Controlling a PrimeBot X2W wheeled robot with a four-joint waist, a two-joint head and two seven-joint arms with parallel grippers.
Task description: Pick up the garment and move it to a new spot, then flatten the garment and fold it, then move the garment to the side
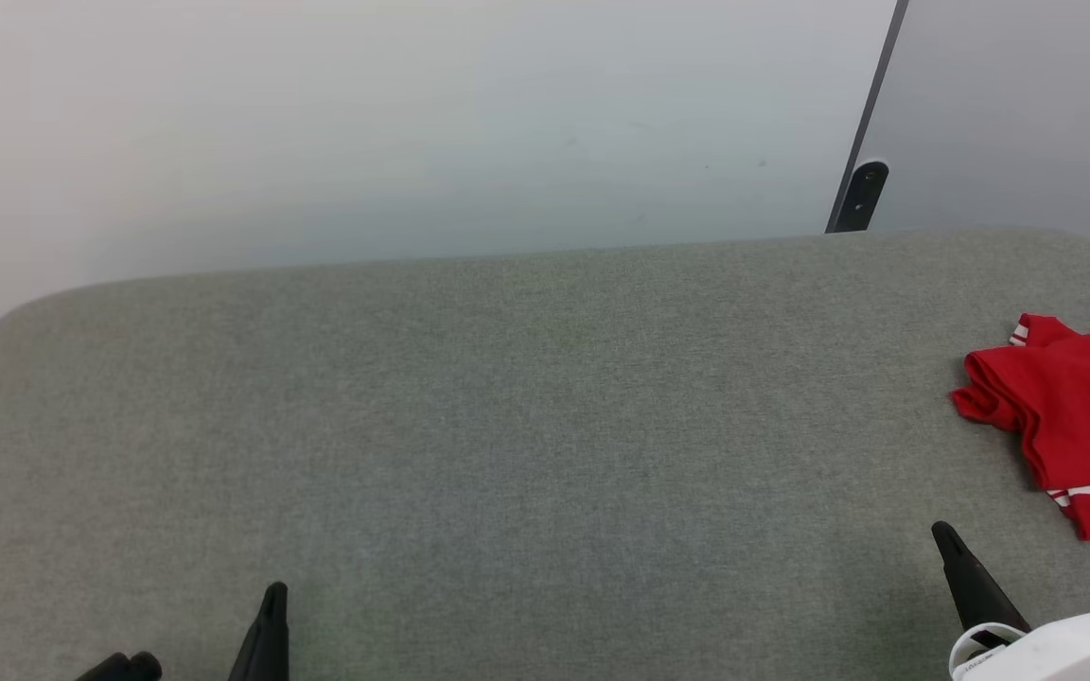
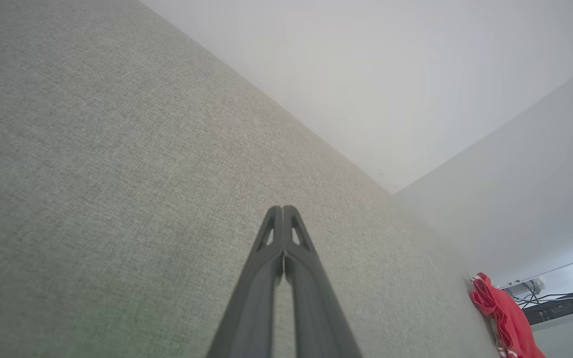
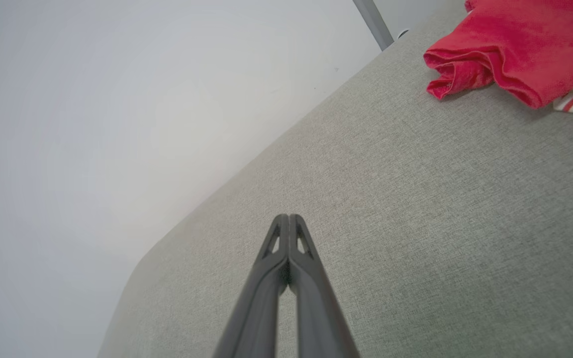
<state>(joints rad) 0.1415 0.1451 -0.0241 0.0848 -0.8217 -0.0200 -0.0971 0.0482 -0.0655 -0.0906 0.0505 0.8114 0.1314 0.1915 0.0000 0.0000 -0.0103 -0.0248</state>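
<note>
Folded red garment with red-white striped trim point(image 1: 1084, 407) lies at right end of grey fabric-covered surface with rounded corners point(image 1: 507, 397). Frame edge cuts it off, so long axis cannot be told; striped trim shows at its far and near ends. Left gripper point(image 2: 282, 211): fingers pressed together, holding nothing, near left, well apart from garment. Right gripper point(image 3: 289, 219): likewise closed and empty, near right, close to garment but not touching.

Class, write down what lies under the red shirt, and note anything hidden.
The shirt rests folded on the grey cloth surface, which shows round its visible edges. The patch directly beneath is covered, and the shirt runs off the head view's right edge.
</note>
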